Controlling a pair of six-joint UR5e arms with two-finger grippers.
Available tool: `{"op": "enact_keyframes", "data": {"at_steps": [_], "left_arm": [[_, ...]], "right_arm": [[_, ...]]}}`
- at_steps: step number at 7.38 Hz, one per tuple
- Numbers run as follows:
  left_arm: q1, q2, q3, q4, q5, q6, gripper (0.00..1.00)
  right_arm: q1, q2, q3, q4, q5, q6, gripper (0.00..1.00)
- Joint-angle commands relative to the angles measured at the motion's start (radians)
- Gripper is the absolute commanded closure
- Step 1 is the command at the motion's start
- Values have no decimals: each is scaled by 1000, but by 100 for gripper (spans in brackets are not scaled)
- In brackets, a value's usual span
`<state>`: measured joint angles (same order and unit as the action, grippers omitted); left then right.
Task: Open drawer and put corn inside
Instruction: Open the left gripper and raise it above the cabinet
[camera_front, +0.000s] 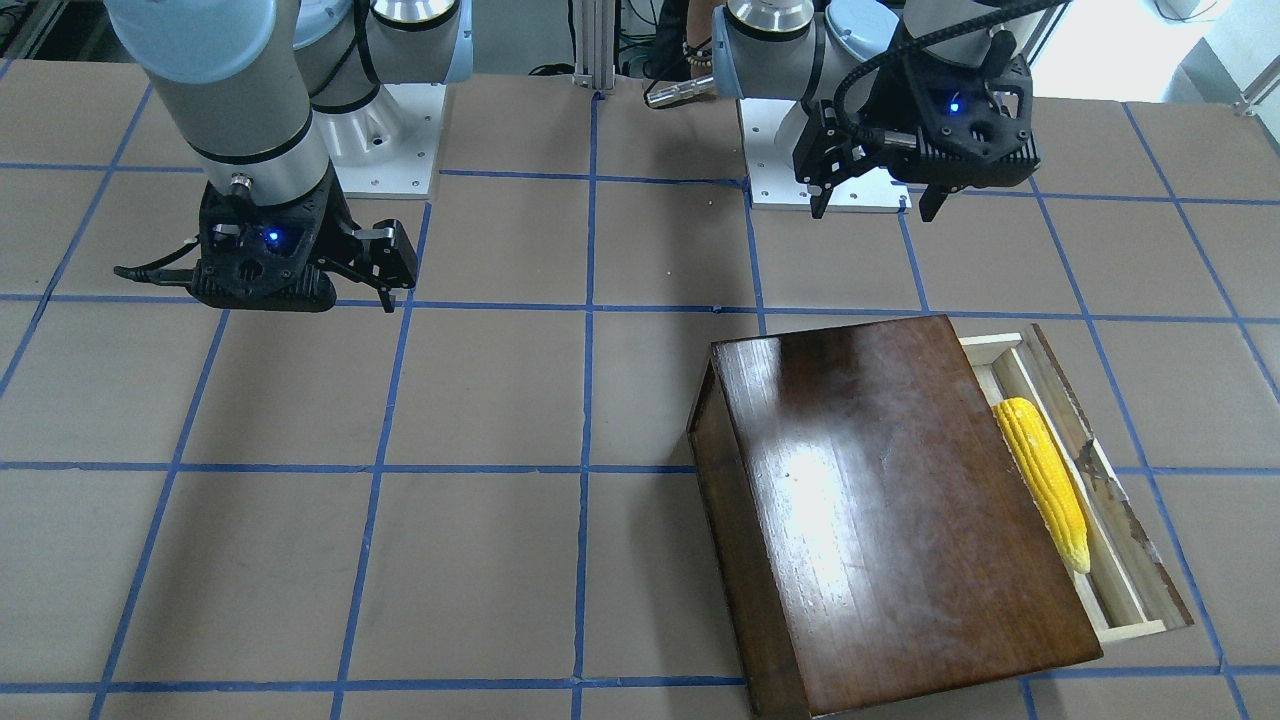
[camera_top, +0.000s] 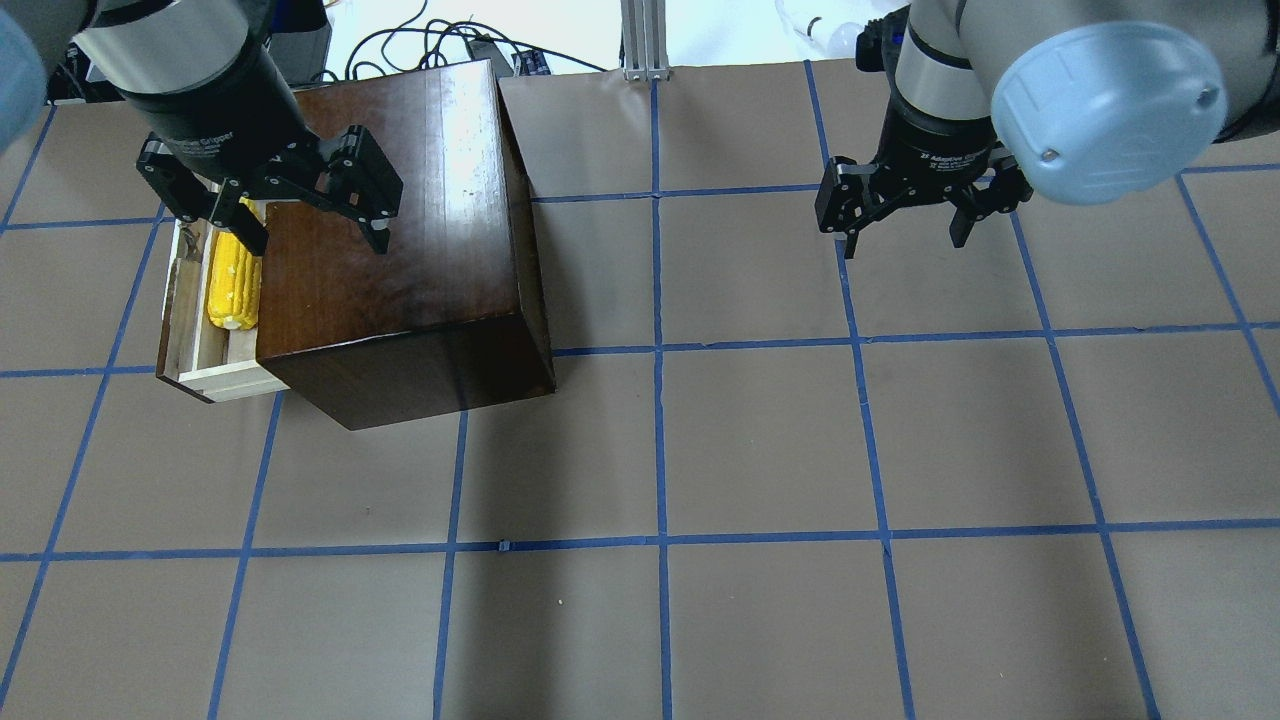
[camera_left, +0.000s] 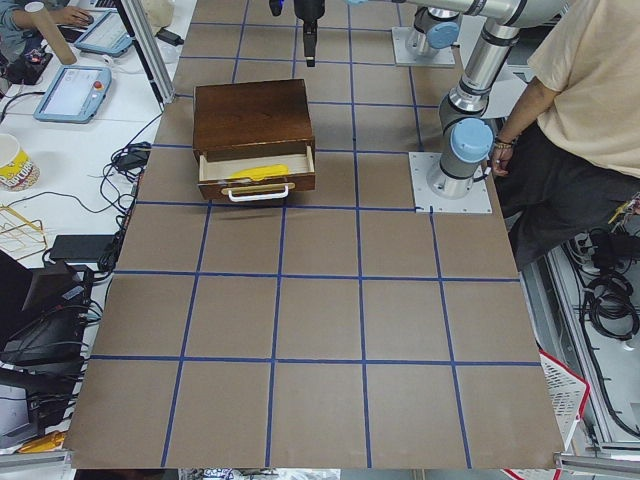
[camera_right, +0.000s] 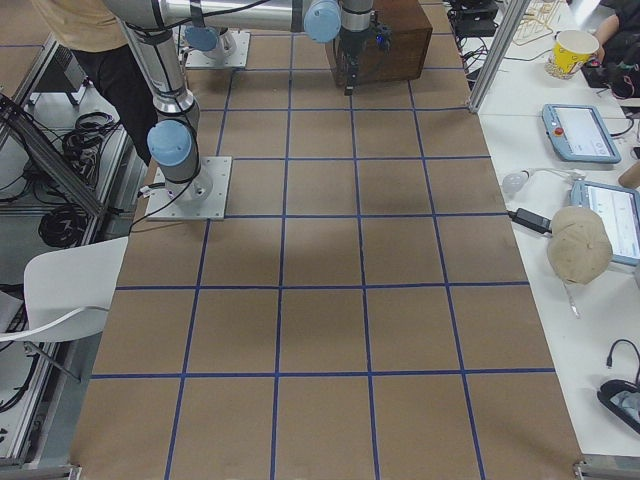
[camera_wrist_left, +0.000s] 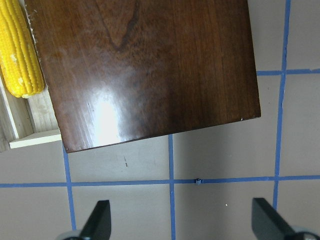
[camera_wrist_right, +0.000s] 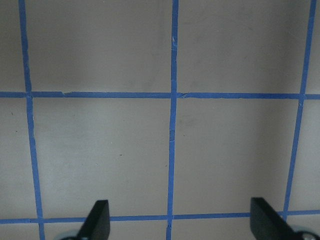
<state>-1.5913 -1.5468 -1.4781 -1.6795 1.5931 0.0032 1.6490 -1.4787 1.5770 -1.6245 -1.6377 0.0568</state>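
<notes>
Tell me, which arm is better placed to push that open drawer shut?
Probably left. The left gripper hangs open over the box, right beside the drawer holding the corn. The right gripper hovers over the table, well away.

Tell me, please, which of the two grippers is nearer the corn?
The left gripper, open by the wooden box whose drawer holds the corn; the right gripper hangs over the table, far from the box.

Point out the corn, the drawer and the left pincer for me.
corn (camera_front: 1042, 480), front-facing view, middle of the cob.
drawer (camera_top: 235, 381), overhead view, pale end wall.
left pincer (camera_top: 315, 241), overhead view, midway between its open fingertips.
</notes>
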Motion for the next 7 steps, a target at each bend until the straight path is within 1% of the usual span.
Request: {"op": "enact_keyframes", "data": {"at_steps": [1,3,7], "left_arm": [[14,-13,-18,186,2,15,0],[36,-18,-34,187,-4,18,0],[30,-22,-42,173,-4,23,0]], "right_arm": [[0,0,0,0,-1,0,0],[0,0,0,0,-1,0,0],[0,0,0,0,-1,0,0]]}}
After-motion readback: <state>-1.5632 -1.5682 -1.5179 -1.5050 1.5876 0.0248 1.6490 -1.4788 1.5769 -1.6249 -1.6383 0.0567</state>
